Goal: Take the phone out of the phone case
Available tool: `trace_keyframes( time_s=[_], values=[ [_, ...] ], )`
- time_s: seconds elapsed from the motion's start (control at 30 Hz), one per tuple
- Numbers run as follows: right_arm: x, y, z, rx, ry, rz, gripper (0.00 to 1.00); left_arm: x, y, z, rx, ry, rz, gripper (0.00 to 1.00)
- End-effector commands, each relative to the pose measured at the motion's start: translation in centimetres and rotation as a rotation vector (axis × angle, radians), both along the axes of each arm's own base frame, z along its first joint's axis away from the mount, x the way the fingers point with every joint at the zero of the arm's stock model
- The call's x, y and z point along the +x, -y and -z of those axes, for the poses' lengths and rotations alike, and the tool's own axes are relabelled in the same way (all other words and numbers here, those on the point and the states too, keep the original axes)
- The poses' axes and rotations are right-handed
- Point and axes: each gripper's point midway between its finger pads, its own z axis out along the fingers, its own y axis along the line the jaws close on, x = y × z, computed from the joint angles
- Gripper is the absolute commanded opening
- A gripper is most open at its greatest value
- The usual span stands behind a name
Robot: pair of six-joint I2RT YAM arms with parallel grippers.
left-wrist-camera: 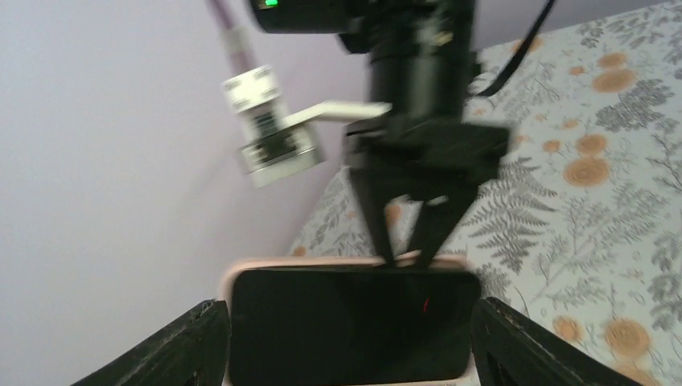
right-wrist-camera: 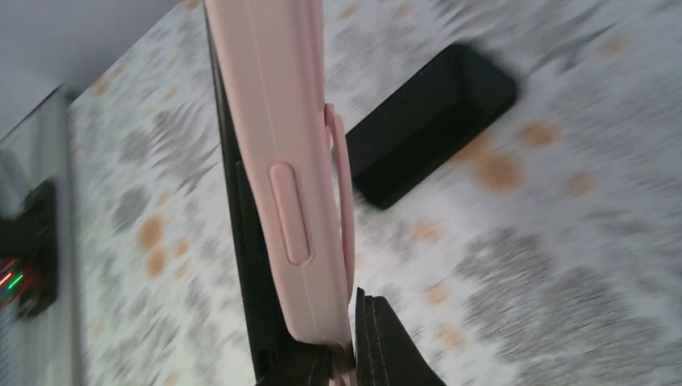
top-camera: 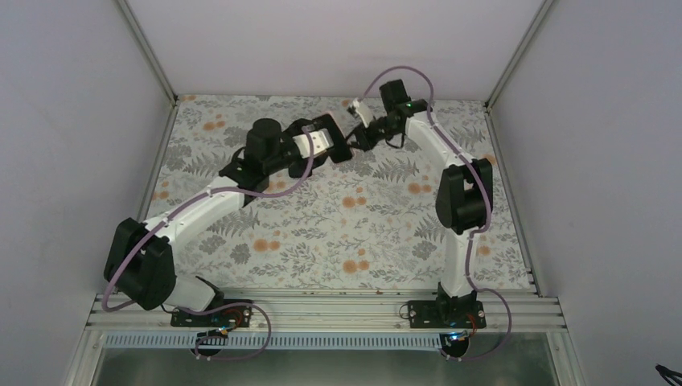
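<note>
Toward the table's point(top-camera: 362, 233) 12 o'clock, the right end effector point(left-wrist-camera: 406, 256) is clamped on the pink phone case point(right-wrist-camera: 293, 185) rim, steadying it aloft. The left end effector point(left-wrist-camera: 347, 318) stands apart around the phone point(left-wrist-camera: 350, 338), which is probably not yet freed.

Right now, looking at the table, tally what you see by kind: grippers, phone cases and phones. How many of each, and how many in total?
Grippers: 2 (left gripper, right gripper)
Pink phone case: 1
Black phone: 1
Total: 4
</note>
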Motion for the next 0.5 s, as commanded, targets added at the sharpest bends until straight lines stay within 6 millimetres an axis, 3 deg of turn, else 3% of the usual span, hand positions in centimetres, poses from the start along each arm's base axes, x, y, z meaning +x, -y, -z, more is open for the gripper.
trace_keyframes(
  time_s=[0.0, 0.17, 0.3, 0.47],
  values=[
    [8.6, -1.0, -4.2, 0.011, 0.124, 0.308, 0.04, 1.9, 0.9, -3.0, -0.067, 0.118, -0.151, 0.75],
    [12.3, -0.3, -3.6, -0.039, 0.164, 0.449, 0.03, 2.0, 1.2, -3.0, -0.106, 0.179, -0.236, 0.75],
    [12.4, -0.7, -3.4, 0.008, 0.126, 0.425, 0.03, 2.9, 0.5, -1.9, -0.136, 0.184, -0.317, 0.75],
    [13.3, -1.3, -5.4, 0.076, 0.162, 0.438, 0.03, 3.9, 1.4, -0.5, -0.160, 0.166, -0.330, 0.74]
  ],
)
